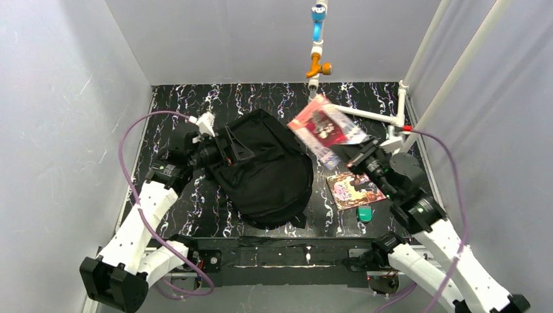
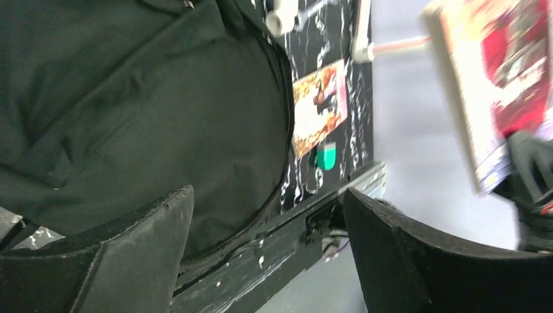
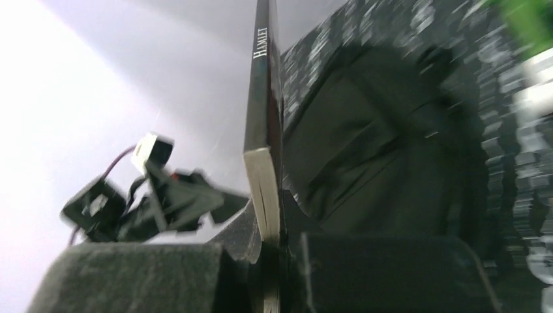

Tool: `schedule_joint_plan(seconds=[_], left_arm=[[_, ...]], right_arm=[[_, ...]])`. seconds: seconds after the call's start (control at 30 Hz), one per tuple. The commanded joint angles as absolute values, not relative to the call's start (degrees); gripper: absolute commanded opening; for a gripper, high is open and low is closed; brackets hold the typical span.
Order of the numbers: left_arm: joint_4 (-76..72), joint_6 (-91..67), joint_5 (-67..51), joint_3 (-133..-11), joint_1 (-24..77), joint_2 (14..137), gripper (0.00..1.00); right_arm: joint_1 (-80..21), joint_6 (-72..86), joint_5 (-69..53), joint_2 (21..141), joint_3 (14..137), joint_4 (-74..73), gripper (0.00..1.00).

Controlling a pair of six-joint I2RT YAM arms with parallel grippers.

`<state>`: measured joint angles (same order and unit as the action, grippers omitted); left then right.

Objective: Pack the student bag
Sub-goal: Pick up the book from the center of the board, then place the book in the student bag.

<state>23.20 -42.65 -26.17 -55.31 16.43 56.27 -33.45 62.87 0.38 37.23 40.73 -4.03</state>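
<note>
Right tool [image 3: 269, 225] pinches Hamlet paperback [image 3: 264, 98] aloft, right of centre. Left tool [image 2: 267, 222] gapes wide, empty, beside student bag [image 1: 267, 169] mid-frame; best hold bag mouth open before paperback descends.

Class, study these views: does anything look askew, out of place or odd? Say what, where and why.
One book hangs tilted in the air right of the student bag, pinched at its edge by the right claw. A second book lies crooked on the table beside a small teal item.

Student bag [image 1: 267, 173]: large black soft fabric backpack, lying flat, mid-scene.
</note>
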Motion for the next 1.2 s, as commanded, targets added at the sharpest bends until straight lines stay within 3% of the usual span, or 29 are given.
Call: schedule_joint_plan(seconds=[0.0,0.07,0.1,0.17,0.23,0.3,0.33,0.43,0.47,0.57,0.67,0.73,0.87,0.97,1.07,1.17], left_arm=[[21.38,-36.95,-22.57,-53.92,25.58,59.06,0.83],[22.84,-31.63,-17.76,-55.3,33.48,61.83,0.87],[26.5,-23.49,-5.41,-58.04,46.69,68.14,0.96],[32.06,-18.09,12.31,-64.93,59.4,82.49,0.98],[38.75,-16.09,24.55,-73.12,64.98,94.2,0.98],[43.05,-15.43,29.42,-76.86,65.78,99.97,0.94],[43.33,-14.5,29.02,-77.41,65.91,101.05,0.9],[45.08,-14.01,33.54,-77.37,65.92,99.85,0.62],[45.32,-13.63,33.95,-77.46,65.92,98.01,0.57],[45.0,-12.61,33.14,-77.05,65.92,94.39,0.54],[44.9,-10.55,31.03,-76.87,65.75,93.46,0.34],[44.85,-10.04,29.26,-77.06,65.74,92.94,0.34],[45.11,-9.62,25.78,-77.85,65.35,93.24,0.52],[46.12,-9.57,26.24,-78.2,64.82,94.91,0.56],[47.02,-9.29,28.09,-78.13,64.69,96.21,0.53],[47.88,-9.32,29.53,-78.35,64.61,96.89,0.36]], right_arm=[[-33.31,45.1,26.76,33.69,49.36,-27.29,0.01],[-33.31,38.8,29.77,35.17,53.98,-32.0,0.01],[-33.31,35.33,33.66,36.02,57.88,-37.55,0.01],[-33.31,35.19,33.0,33.12,57.66,-38.67,0.01],[-33.31,40.0,29.86,30.63,54.23,-38.79,0.01],[-33.35,42.84,26.12,29.78,51.95,-38.91,0.01],[-33.34,43.2,25.37,29.63,51.56,-39.21,0.01],[-33.36,42.62,25.83,29.34,51.62,-40.03,0.01],[-33.35,42.39,25.8,29.55,51.83,-40.37,0.01],[-33.38,42.11,25.2,30.02,51.56,-40.74,0.01],[-33.39,42.19,23.94,30.43,50.94,-40.28,0.01],[-33.33,42.19,22.94,30.55,50.43,-39.57,0.01],[-33.37,42.19,21.18,31.08,50.12,-39.07,0.01],[-33.4,42.23,20.88,30.9,50.09,-39.16,0.01],[-33.3,42.38,20.96,30.64,50.27,-39.2,0.01],[-33.39,42.34,20.73,30.72,50.35,-38.99,0.01]])
